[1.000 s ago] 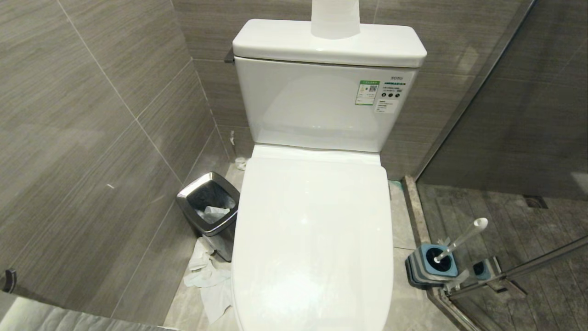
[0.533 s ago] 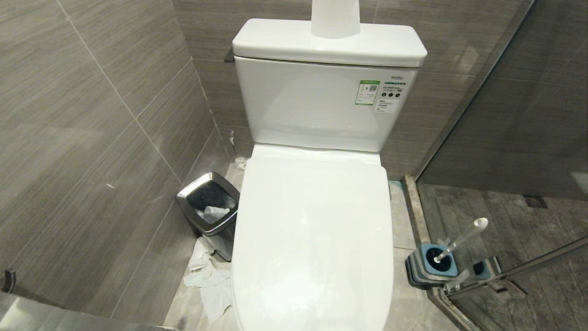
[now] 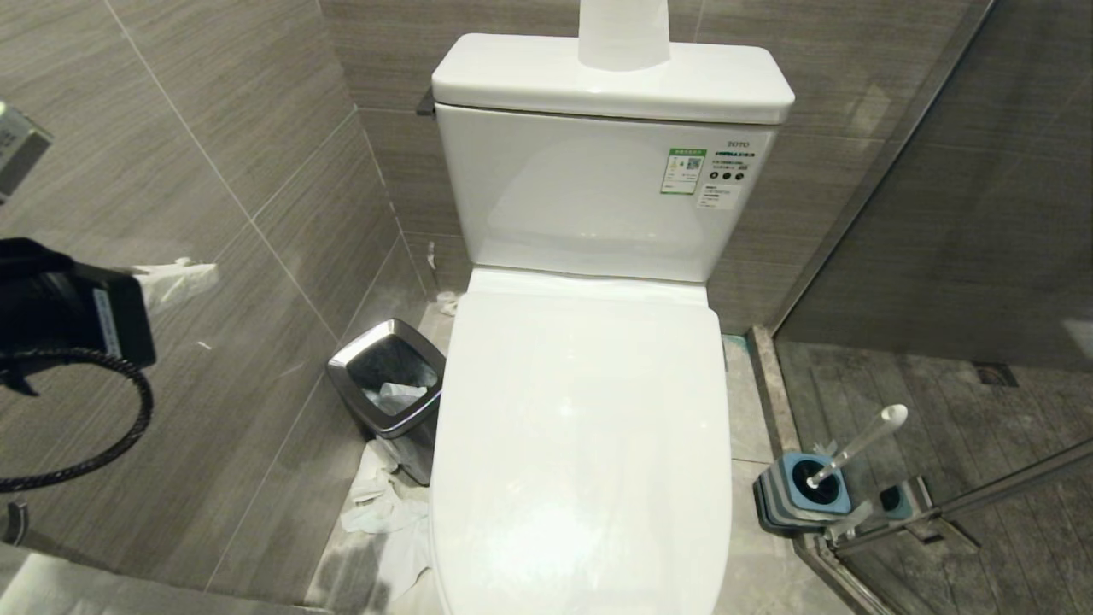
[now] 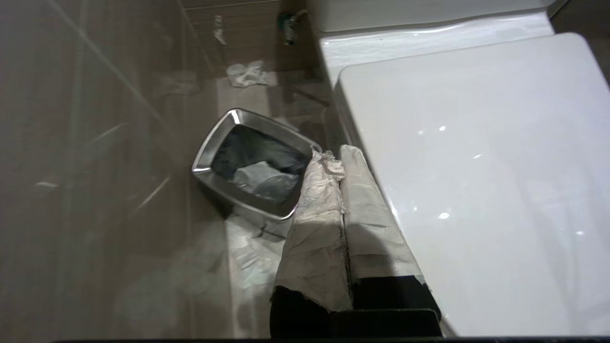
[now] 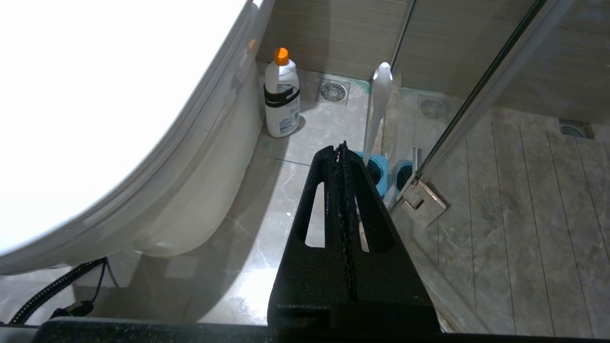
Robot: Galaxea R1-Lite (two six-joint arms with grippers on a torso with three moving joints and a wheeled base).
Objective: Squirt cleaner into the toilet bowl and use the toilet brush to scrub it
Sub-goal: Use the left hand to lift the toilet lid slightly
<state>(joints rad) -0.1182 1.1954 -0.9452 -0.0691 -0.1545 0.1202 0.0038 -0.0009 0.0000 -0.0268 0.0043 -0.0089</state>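
**Grey tile, shut lid: nothing can be squirted until the toilet is opened**

Grey wall tiles fill the left side, and there the left gripper (image 4: 340, 157) is raised near the wall, its paper-wrapped fingers pressed together and holding nothing. Below it a steel bin (image 3: 388, 389) stands just beside the toilet bowl (image 3: 581, 444), with crumpled tissue (image 3: 384, 521) on the floor at its foot. The bowl's white lid is down flat, so the basin is hidden and no blue cleaner shows. On the floor to the right of the bowl a white bottle (image 5: 281, 97) with an orange cap stands against its base. Further right the toilet brush (image 3: 858, 444) leans in its blue holder (image 3: 803, 495), near the glass door. The right gripper (image 5: 341, 147) is held up short of the holder, fingers closed and empty.

Lifting the lid is likely the step in hand. It would go best by slipping closed fingers under the front or side edge, raising steadily, and resting the lid against the tank rather than letting it drop
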